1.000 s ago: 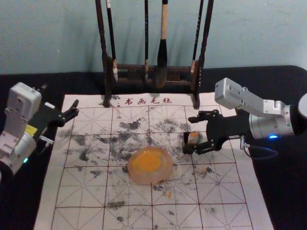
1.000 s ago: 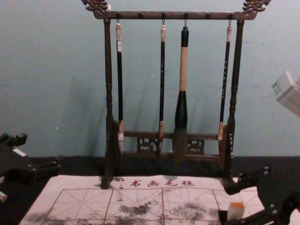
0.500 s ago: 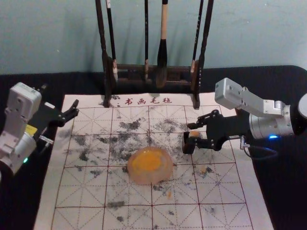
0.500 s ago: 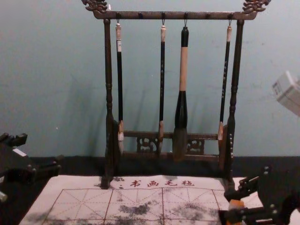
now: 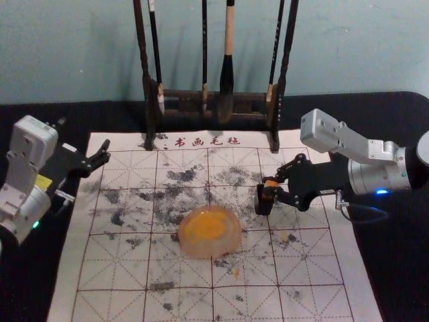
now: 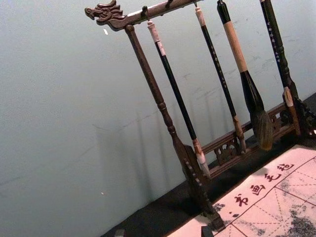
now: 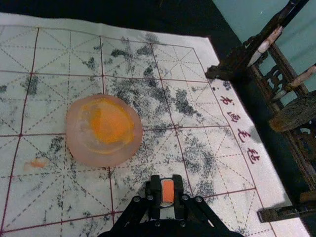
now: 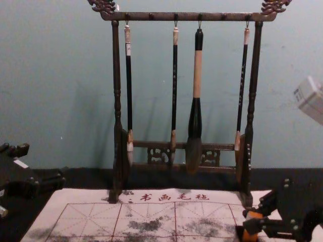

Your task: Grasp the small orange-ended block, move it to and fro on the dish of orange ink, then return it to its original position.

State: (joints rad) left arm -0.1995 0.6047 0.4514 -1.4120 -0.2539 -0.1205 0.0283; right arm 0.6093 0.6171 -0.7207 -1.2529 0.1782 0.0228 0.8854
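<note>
Fingertips of the robot's right gripper [image 5: 269, 187] meet the small orange-ended block [image 5: 271, 183] on both sides, the two fingers drawn in to the block's width, with the orange end showing between them in the right wrist view. A black holder [image 5: 261, 204] stands just beside the fingertips, on the side away from the wrist; whether the block touches it, the pictures cannot tell. The dish of orange ink [image 5: 209, 251] sits to the left of the right gripper and nearer the robot's body, apart from the fingers. Beneath the gripper spreads a white practice mat [image 5: 330, 272], ruled in red and marked with dark blotches. Beyond the gripper and to its left rises a dark wooden stand [image 5: 181, 94], where four brushes hang, the large brush [image 5: 228, 74] among them. Well apart, across the mat, the left gripper [image 5: 84, 134] hangs idle above its left edge, fingers spread wide around nothing.
</note>
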